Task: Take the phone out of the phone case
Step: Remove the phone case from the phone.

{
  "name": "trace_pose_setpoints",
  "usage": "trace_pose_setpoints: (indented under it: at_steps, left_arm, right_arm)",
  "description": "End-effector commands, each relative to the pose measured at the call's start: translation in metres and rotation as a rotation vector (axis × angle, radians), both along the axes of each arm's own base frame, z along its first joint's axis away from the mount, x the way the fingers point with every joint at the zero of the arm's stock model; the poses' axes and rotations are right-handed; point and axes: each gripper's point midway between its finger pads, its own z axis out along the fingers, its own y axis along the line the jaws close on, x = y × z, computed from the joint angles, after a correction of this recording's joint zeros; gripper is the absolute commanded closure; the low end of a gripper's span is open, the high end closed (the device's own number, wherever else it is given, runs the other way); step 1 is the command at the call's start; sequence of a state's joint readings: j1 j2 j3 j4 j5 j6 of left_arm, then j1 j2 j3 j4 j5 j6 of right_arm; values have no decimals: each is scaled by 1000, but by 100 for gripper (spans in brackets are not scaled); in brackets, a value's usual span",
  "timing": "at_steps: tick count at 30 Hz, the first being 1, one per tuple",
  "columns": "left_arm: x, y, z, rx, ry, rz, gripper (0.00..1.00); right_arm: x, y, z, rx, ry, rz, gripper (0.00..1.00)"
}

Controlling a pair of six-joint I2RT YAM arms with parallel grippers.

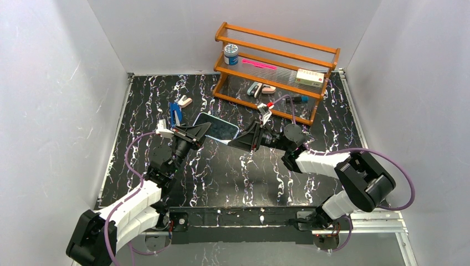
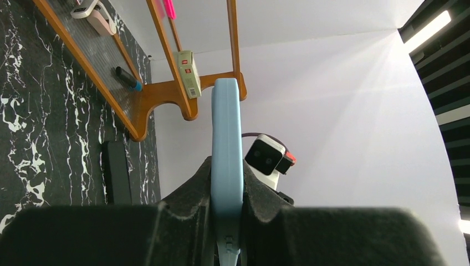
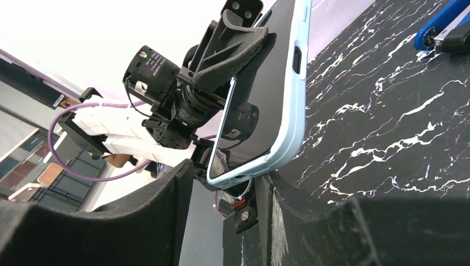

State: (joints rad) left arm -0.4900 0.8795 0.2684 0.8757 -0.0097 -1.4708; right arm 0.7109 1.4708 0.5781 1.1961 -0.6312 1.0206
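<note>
The phone (image 1: 219,128), dark screen up, sits in a light blue case (image 3: 294,111) and is held tilted above the black marbled table. My left gripper (image 1: 195,134) is shut on the case's left end; in the left wrist view the case edge (image 2: 226,144) stands clamped between both pads, and the gripper (image 2: 227,221) shows there. My right gripper (image 1: 244,139) is at the phone's right end. In the right wrist view the case's lower corner lies between the spread fingers of this gripper (image 3: 227,194), with a gap to the left finger (image 3: 166,210); the right finger (image 3: 288,210) is close under the case.
A wooden two-tier rack (image 1: 275,66) stands at the back right, holding a blue jar (image 1: 230,54), a pink pen, a small box (image 1: 309,77) and small items. A blue tool (image 1: 175,113) lies on the table behind the left gripper. White walls enclose three sides.
</note>
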Motion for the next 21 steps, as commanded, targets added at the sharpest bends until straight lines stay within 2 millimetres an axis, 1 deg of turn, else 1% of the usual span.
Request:
trace_pose_setpoints:
  at_steps: [1,9,13,21]
  left_arm:
    - [-7,7,35,-86,-99,7,100]
    - [-6,9,32,-91,-88,19,100]
    - [-6,9,33,-94,-90,20,100]
    - [-7,8,31,-105,-77,8,100]
  right_arm:
    - [-4,3,31,83,-99,36,48]
    - [-7,3,30,80,-102,50,48]
    - [-7,4,28,76,-106,49,50]
    - [-4,5,24,63,-131,43,64]
